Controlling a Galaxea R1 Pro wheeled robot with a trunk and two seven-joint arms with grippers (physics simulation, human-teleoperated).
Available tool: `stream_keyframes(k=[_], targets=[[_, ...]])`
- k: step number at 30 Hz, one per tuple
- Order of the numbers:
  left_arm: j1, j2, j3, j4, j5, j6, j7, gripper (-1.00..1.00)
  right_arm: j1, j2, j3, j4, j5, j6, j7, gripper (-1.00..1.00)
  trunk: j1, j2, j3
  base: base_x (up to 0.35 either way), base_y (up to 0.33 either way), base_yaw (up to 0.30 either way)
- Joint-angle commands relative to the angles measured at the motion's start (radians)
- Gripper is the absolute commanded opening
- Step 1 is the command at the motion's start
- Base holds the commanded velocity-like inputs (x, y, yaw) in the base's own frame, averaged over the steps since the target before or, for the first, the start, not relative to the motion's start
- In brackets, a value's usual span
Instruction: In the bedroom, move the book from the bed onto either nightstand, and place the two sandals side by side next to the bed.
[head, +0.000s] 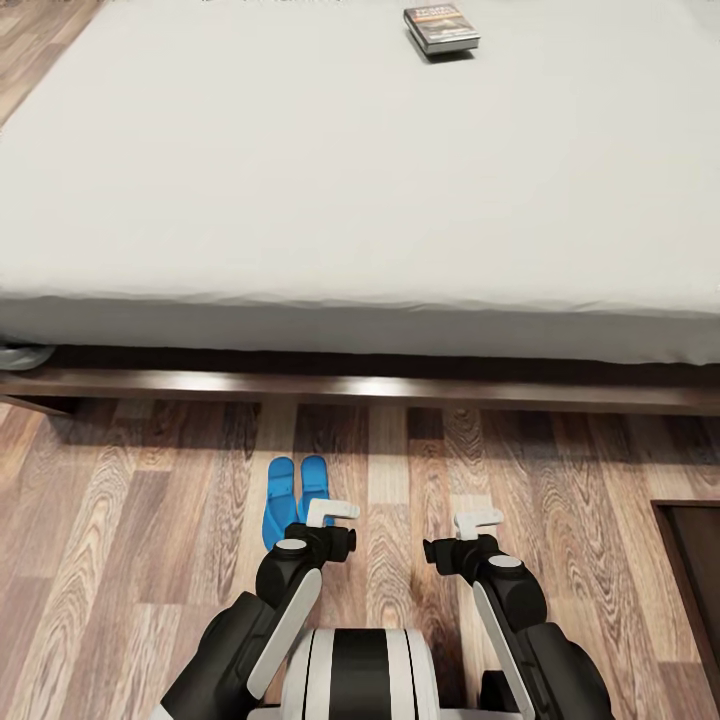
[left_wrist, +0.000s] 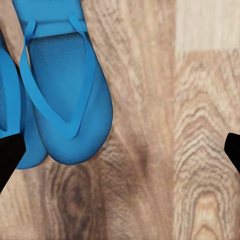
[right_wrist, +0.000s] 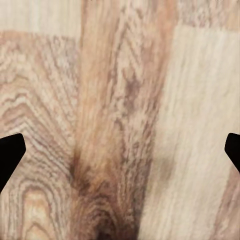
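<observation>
Wood-plank floor (head: 150, 560) runs in front of me, brown and tan boards with strong swirling grain, their seams running away toward the far side of the room. A strip of the same planks shows at the far left corner. At the right edge, a dark brown framed panel (head: 695, 570) lies low against the boards, cut off by the view.

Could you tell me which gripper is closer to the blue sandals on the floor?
The left gripper is nearer: it hangs just beside the sandals, overlapping their edge in the head view. The right gripper hangs over bare floor, well apart.
</observation>
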Motion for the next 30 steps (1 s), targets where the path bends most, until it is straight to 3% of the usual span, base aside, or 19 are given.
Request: stream_keyframes(k=[1,30], targets=[[-0.001,0.0,-0.001,-0.001,0.011,0.002,0.01,1.0,0.0,0.0,0.001,-0.001,0.0,0.005,-0.005,1.0,0.0,0.0,0.0,0.0,0.0,0.0],[-0.001,0.002,-0.001,-0.002,0.011,0.002,0.01,1.0,0.0,0.0,0.001,-0.003,0.001,0.005,-0.005,1.0,0.0,0.0,0.025,0.0,0.0,0.0]])
